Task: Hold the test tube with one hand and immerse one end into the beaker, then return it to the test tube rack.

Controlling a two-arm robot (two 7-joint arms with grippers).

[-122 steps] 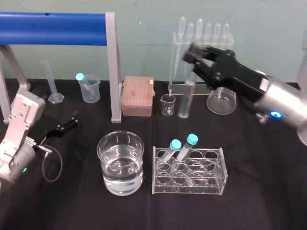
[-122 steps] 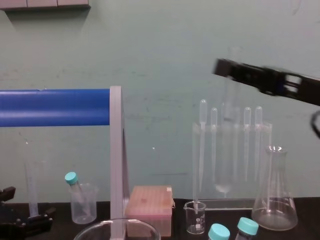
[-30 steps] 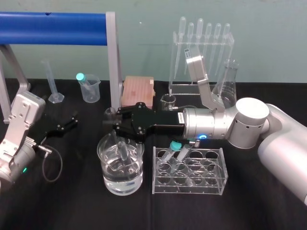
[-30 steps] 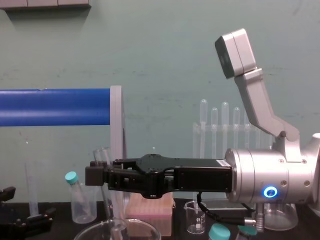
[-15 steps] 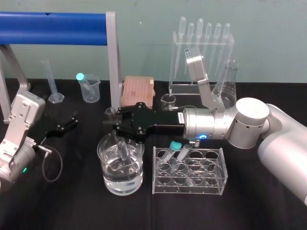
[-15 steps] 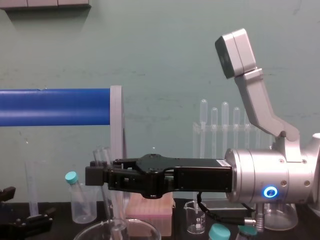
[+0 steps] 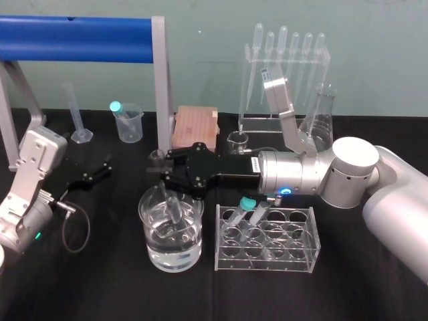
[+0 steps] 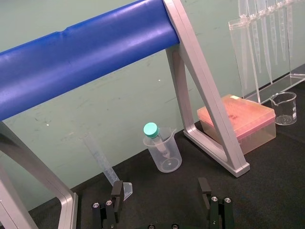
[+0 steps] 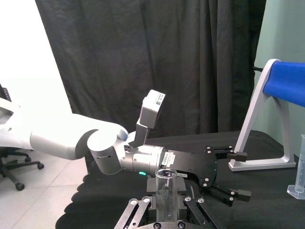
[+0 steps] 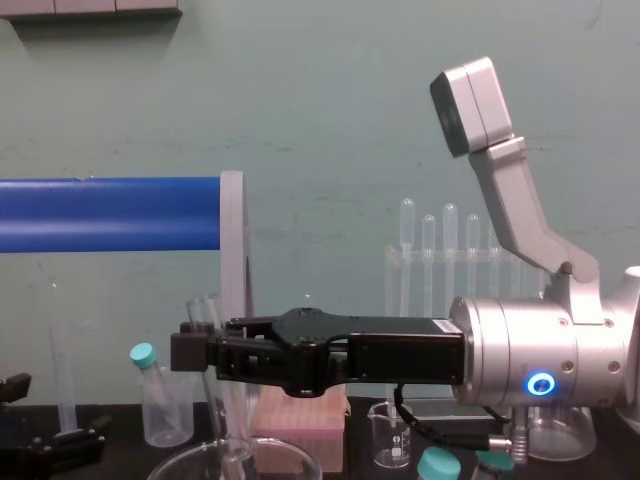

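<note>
As far as the views let you judge, you are in the middle of the task: the tube is picked up and dipped, and the return is not yet made.

Nearest to you, below the black body of the right claw (image 7: 159, 172) and a little to its near side, stands the test tube rack (image 7: 267, 265). Two teal-capped tubes (image 7: 245, 206) lean in it, and the other holes look free, so I judge there is place for the tube.

Directly under the tips of the claw stands the beaker (image 7: 151, 235), about half full of clear liquid. The claw is closed narrowly on the test tube (image 7: 173, 207) and grips its upper part. The rim stands just above the fingers. The tube hangs a little tilted, with its lower end inside the beaker and, as it seems from the head view, under the liquid.

Just behind the claw is a pink tip box (image 7: 194, 127), and farther behind is the pipette stand (image 7: 284, 122).

Well apart, beyond the fingertips of the right claw, the left claw (image 7: 97, 170) rests on the table with its fingers wide, holding nothing.

What is left for you: lift the tube out, carry it back over the rack, lower it into a free hole and let go.
</note>
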